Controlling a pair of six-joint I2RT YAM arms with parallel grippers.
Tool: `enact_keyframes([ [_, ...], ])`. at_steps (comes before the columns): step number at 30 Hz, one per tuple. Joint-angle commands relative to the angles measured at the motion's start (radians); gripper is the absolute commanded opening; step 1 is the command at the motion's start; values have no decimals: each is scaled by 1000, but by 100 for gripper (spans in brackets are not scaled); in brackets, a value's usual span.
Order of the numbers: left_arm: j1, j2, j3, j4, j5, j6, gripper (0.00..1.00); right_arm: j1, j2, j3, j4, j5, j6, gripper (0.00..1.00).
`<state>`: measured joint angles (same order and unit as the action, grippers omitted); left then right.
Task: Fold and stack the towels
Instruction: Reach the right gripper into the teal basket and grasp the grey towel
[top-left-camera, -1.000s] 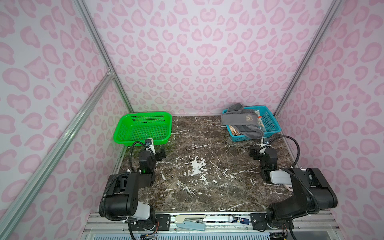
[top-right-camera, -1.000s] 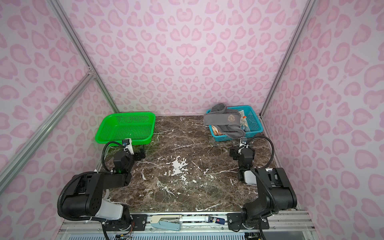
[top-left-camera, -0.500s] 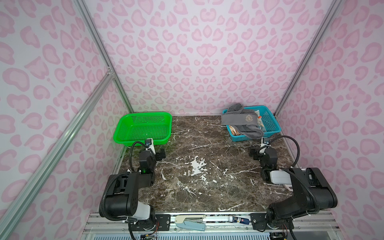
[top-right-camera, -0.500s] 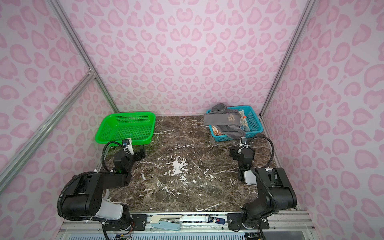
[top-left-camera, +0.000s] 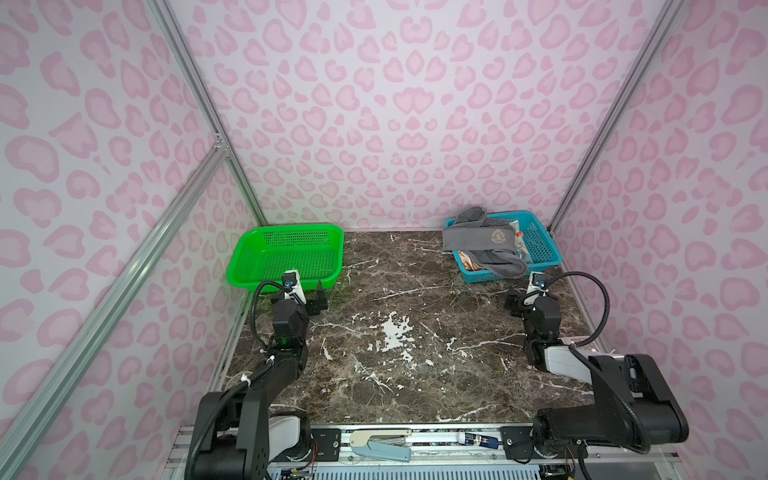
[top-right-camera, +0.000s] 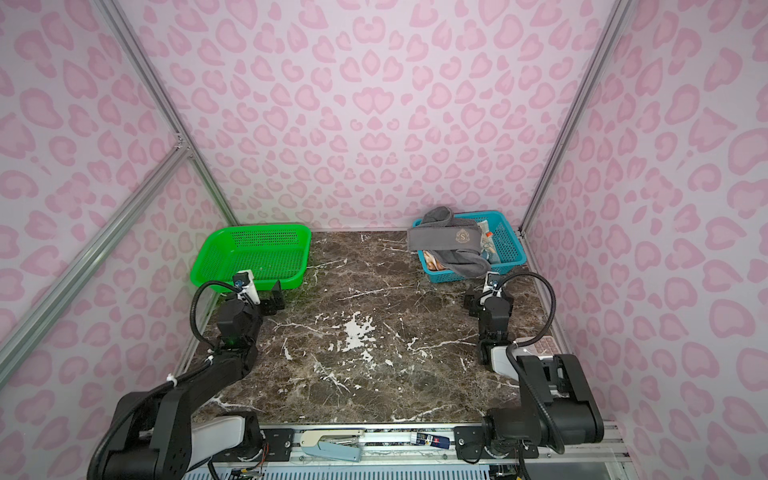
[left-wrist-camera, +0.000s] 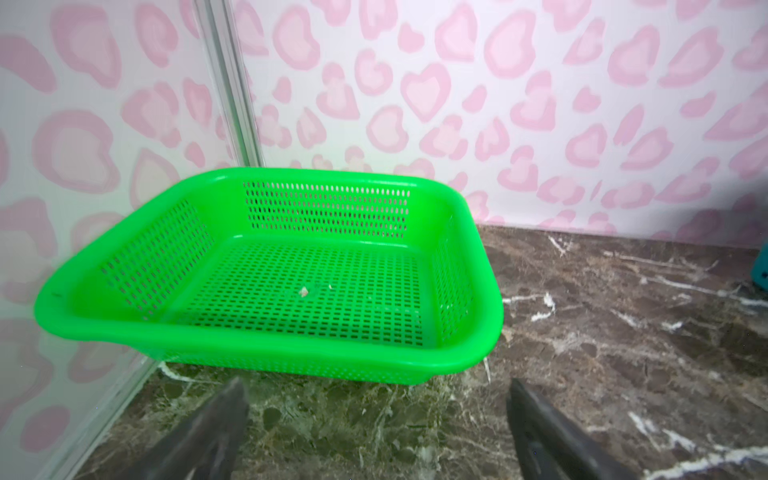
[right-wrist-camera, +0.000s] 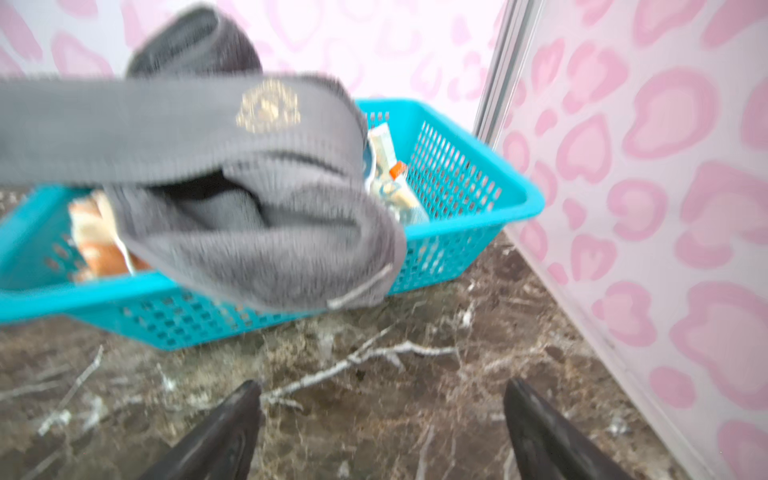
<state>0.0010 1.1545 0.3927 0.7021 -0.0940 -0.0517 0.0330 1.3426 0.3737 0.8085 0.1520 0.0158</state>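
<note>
The dark-grey towel (top-left-camera: 482, 243) (top-right-camera: 451, 241) with a gold crest lies heaped in the teal basket (top-left-camera: 544, 249) at the back right, and one end drapes over the front rim. Under it peeks an orange-cream towel (top-left-camera: 467, 262) (right-wrist-camera: 93, 232). A pale patterned cloth (right-wrist-camera: 388, 174) shows at the basket's right. My right gripper (top-left-camera: 527, 297) (right-wrist-camera: 382, 383) hovers open and empty just in front of that basket. The right wrist view is blurred. In front of the green basket (top-left-camera: 291, 229) (left-wrist-camera: 266, 345), which holds no cloth, my left gripper (top-left-camera: 298, 297) (left-wrist-camera: 376, 382) is open and empty.
Both baskets stand against the back wall on the dark marble table (top-left-camera: 395, 365). Pink-patterned walls and metal posts (top-left-camera: 582, 174) close in on both sides. A stapler-like tool (top-left-camera: 380, 444) and a small tube (top-left-camera: 478, 438) lie on the front rail.
</note>
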Motion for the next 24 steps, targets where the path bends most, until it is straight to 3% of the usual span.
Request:
enact_keyframes([
  [1, -10, -89, 118, -286, -32, -4, 98, 5, -95, 78, -239, 4, 32, 92],
  [7, -62, -189, 283, -532, 57, 27, 97, 5, -113, 316, -570, -137, 28, 92],
  [14, -133, -68, 564, -894, 116, -93, 100, 5, 93, 700, -960, -190, 34, 92],
  [19, -231, -10, 606, -917, 137, -104, 100, 4, 308, 966, -1177, -204, 51, 92],
  [24, -291, 57, 625, -894, 164, -155, 100, -2, 509, 1169, -1254, -172, 108, 93],
])
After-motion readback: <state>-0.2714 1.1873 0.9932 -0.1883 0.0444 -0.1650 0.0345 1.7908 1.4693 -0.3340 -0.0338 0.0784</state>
